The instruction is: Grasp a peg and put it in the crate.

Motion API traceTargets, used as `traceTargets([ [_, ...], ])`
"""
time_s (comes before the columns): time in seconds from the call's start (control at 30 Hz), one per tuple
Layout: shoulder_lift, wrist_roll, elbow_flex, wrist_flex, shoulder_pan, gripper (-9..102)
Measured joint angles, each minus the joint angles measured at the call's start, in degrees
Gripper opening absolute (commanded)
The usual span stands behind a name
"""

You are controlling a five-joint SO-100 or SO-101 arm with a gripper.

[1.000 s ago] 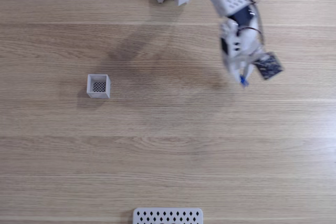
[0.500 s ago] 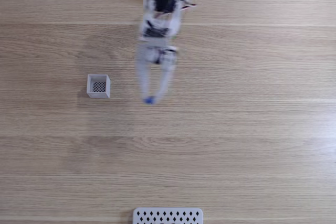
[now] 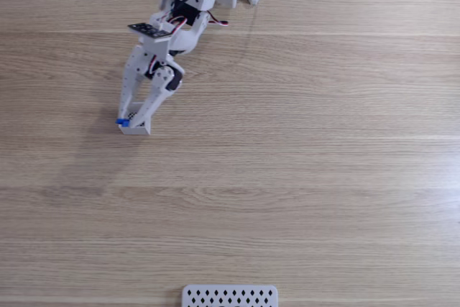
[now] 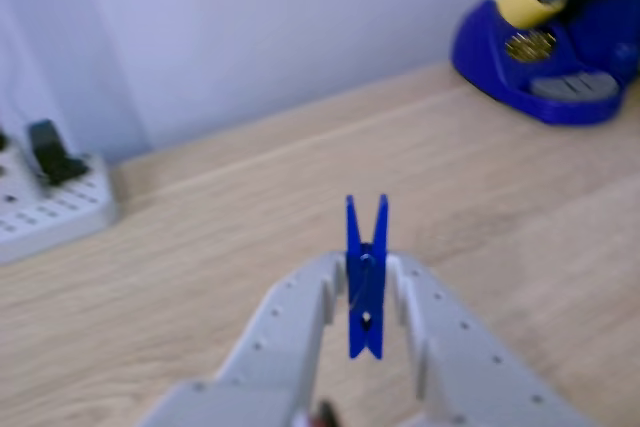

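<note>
- Peg (image 3: 123, 122) in the fixed view is a blue speck pinched at the tip of the claw (image 3: 129, 123), which has swung from the right side of the bench (image 3: 323, 199) across to the left and now partly covers the crate (image 3: 141, 129); its front and right walls still show. The perforated plate (image 3: 229, 296) lies at the bottom edge.
- The carry looks finished; release should follow, if the tip truly sits over the opening.
- In the other view, the peg (image 4: 366, 277), a blue clothespin, stands upright, clamped between the grey fingers (image 4: 300, 312) of the claw (image 4: 366, 292). A blue soldering-iron stand (image 4: 560, 47) sits far right.
</note>
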Motion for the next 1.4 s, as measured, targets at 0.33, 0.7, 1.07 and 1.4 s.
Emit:
traceTargets([
  [0.33, -1.4, 0.0, 0.0, 0.8, 1.3, -1],
  [0.7, -1.4, 0.0, 0.0, 9.6, 1.9, -1],
  [1.07, -1.4, 0.0, 0.0, 10.5, 4.0, 5],
  [1.4, -1.4, 0.0, 0.0, 10.5, 4.0, 13],
])
